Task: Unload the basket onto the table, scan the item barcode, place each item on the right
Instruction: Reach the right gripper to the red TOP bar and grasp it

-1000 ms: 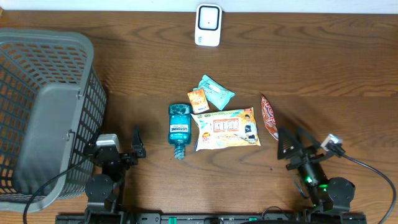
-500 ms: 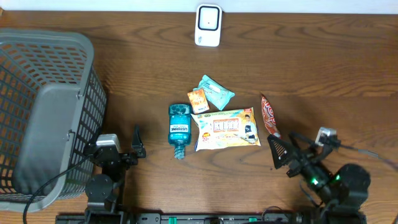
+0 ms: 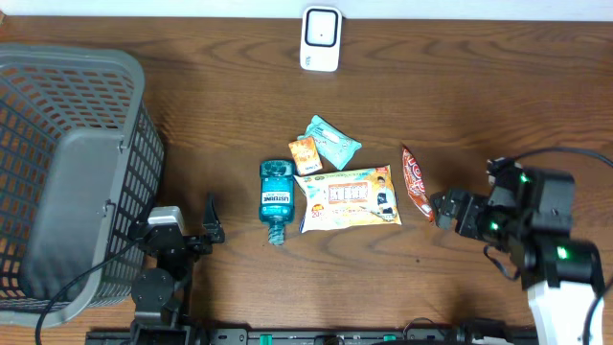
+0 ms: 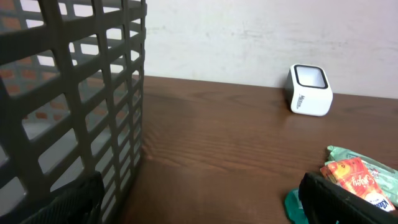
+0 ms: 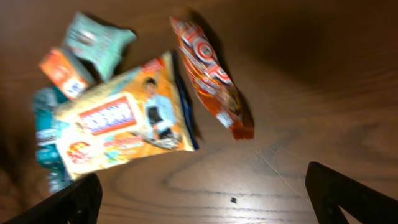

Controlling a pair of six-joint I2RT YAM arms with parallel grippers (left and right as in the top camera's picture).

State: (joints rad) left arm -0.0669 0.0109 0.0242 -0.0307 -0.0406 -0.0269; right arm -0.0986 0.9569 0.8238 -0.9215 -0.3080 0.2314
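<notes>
**A:** Where is the scanner [image 3: 321, 38]?

**B:** At twelve o'clock on the table [image 3: 508, 96], by the far edge, standing alone and well apart from everything else.

**A:** And the goods?

**B:** Bunched in the middle. A blue bottle [image 3: 275, 199] lies on its side with its cap toward six o'clock. At its three o'clock, touching it, lies a big yellow bag [image 3: 349, 198]. At the bag's eleven o'clock sits a small orange packet [image 3: 303, 153], and a teal packet [image 3: 333, 141] is just beside that, at its two o'clock. A long red packet [image 3: 415, 180] lies at the yellow bag's three o'clock, slanting, with its lower end toward five o'clock.

**A:** What about the right gripper [image 3: 442, 208]?

**B:** It hangs at four o'clock from the red packet's lower end, very near it. Its jaws are spread wide and hold nothing. In the wrist view the packet lies flat on the wood ahead of the fingers.

**A:** And the left gripper [image 3: 187, 228]?

**B:** It is down at seven o'clock on the table, also spread wide and empty. It sits just beside the wall of the grey basket [image 3: 134, 163], which fills the nine o'clock side.
</notes>
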